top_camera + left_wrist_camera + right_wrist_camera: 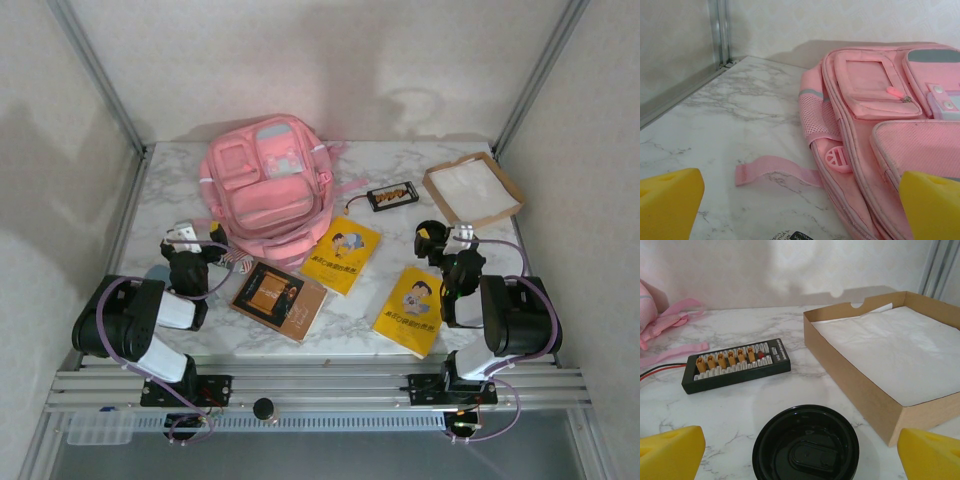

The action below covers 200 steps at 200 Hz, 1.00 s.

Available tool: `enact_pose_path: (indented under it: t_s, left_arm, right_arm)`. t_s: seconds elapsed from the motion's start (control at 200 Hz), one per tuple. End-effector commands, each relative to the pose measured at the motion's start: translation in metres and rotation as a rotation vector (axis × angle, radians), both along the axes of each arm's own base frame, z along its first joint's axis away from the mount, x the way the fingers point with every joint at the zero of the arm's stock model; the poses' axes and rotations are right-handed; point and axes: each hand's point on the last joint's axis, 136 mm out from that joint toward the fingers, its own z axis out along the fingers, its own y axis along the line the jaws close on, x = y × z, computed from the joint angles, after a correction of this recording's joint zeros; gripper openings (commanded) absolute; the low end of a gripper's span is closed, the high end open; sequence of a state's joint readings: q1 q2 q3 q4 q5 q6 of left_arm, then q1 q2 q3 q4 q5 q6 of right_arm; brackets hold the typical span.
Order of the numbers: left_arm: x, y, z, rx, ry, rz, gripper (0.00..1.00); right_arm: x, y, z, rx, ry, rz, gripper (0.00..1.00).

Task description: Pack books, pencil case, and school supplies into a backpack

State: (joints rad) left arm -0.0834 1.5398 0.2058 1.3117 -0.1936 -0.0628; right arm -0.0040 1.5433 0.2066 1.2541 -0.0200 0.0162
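Marble table, seemingly white walls

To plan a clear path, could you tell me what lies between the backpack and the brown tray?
A black connector board with orange plugs, seen in the top view.

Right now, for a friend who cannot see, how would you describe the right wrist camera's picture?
A shallow brown cardboard tray lined with white paper sits at right on a marble table, with a black board of orange plugs to its left. A round black lid lies nearest, between the yellow fingertips of the open right pincer.
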Motion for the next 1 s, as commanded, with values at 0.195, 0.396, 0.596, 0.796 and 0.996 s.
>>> enact_pose_path:
  t_s: [0.195, 0.396, 0.596, 0.796, 0.996]
  left_arm:
    - [0.003, -0.003, 0.004, 0.007, -0.012, -0.018, 0.99]
    - [0.003, -0.003, 0.006, 0.007, -0.017, -0.018, 0.99]
    - [0.008, -0.005, 0.019, 0.010, 0.007, -0.025, 0.99]
    - [0.002, -0.004, 0.058, -0.044, -0.029, -0.020, 0.99]
    - [-0.008, 0.000, 0.099, -0.324, -0.076, 0.027, 0.99]
  right_arm:
    - [0.004, -0.003, 0.013, 0.006, -0.049, -0.015, 0.99]
    - [0.004, -0.003, 0.013, 0.006, -0.051, -0.015, 0.99]
    - [0.008, -0.009, 0.019, 0.015, -0.042, -0.050, 0.99]
    - [0.025, -0.008, 0.048, 0.069, 0.032, -0.054, 0.99]
    - [0.026, 0.002, 0.063, 0.405, 0.186, -0.079, 0.99]
